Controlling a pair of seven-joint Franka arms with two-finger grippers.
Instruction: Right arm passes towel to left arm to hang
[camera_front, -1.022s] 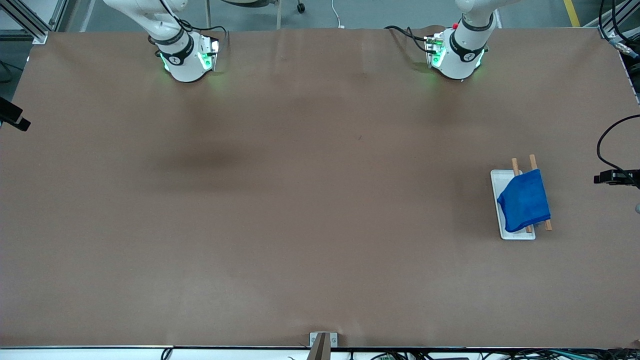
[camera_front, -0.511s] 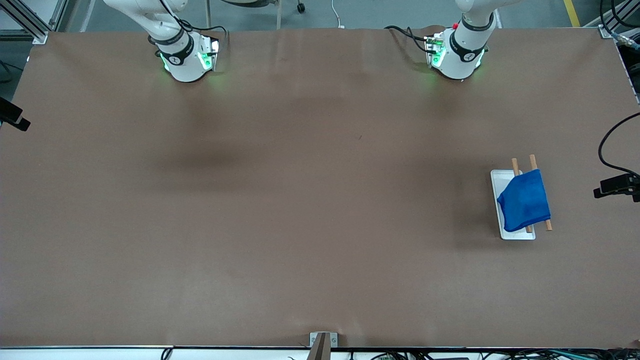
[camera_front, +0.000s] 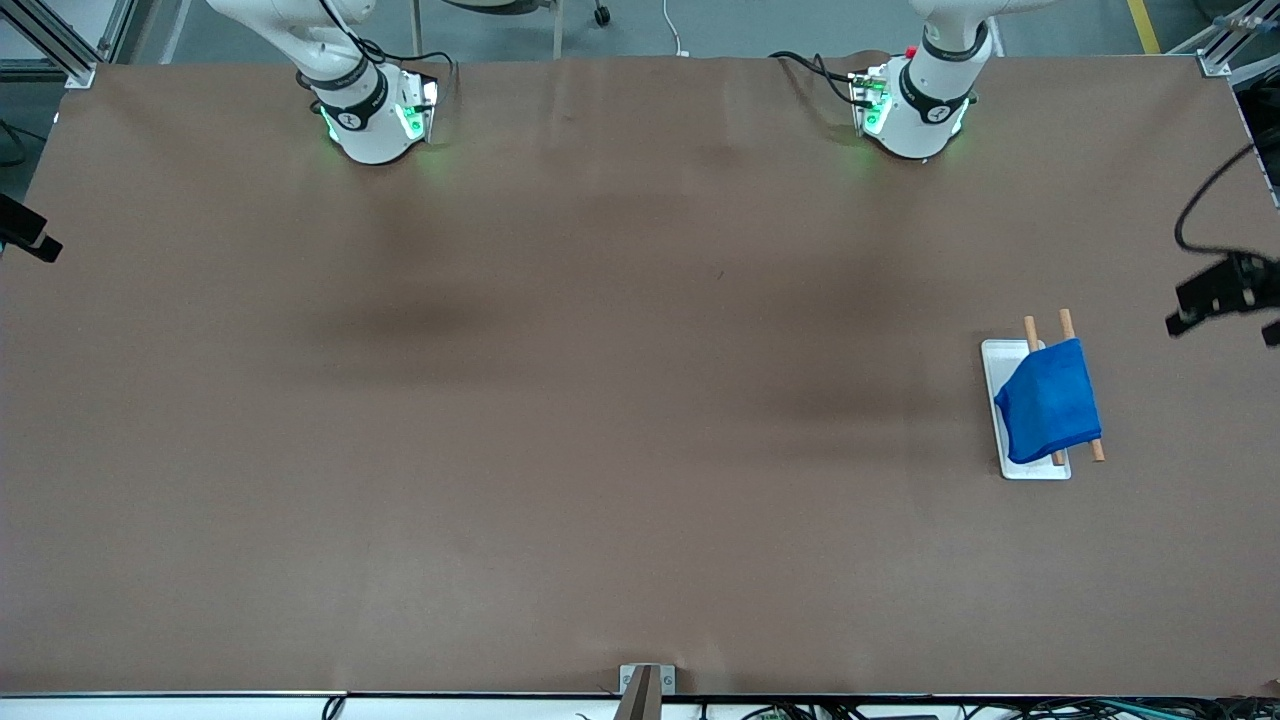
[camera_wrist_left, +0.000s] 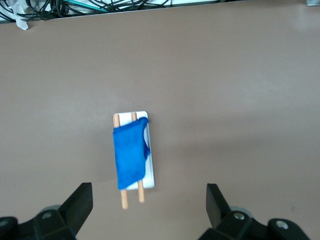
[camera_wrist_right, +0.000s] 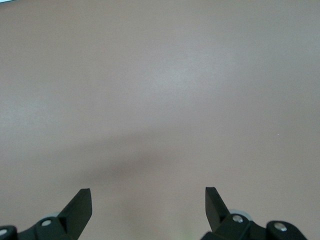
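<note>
brown table (camera_front: 600, 400): towel (camera_wrist_left: 130, 155) on rack, well below open left gripper (camera_wrist_left: 149, 207)

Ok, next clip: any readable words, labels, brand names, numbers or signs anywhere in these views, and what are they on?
None can be read.
Right arm's base collar: a small round emblem, too small to read.
Left arm's base collar: the same kind of emblem, also too small.
Towel, white tray, wooden rods, table: no print visible.

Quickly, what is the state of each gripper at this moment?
Left gripper: open, holding nothing, high over the towel draped on its rack.
Right gripper: open, holding nothing, over bare table.
</note>
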